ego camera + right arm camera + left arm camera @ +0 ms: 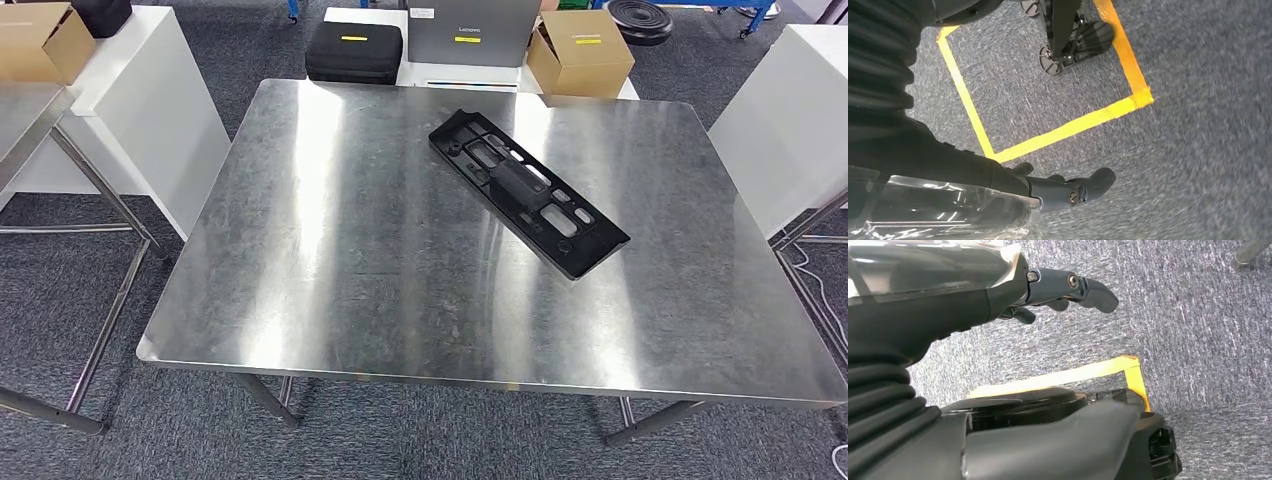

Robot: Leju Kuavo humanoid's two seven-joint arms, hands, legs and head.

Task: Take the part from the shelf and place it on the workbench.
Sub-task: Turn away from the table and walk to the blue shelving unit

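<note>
Left hand (1068, 292) hanging low over grey carpet, holding nothing, fingers loosely curled forward; cannot tell from this angle whether truly spread or closed. Yellow tape (1058, 376) on the floor beneath it.

Part (527, 191) lying flat on the worktop (330, 260), set diagonally, right of centre and toward the far side. Up on the surface, well above and ahead of both hanging hands, touched by neither. Judged placed already, task near its end.

Looks a long, stiff black plastic moulding with cut-outs and a raised middle; probably light, rigid, a bit slick. Best taken across the narrow width near the middle, or by a long edge.

Right hand (1073, 186) likewise hanging over carpet near a yellow tape corner (1140, 97), gripping nothing, fingers slightly bent.
</note>
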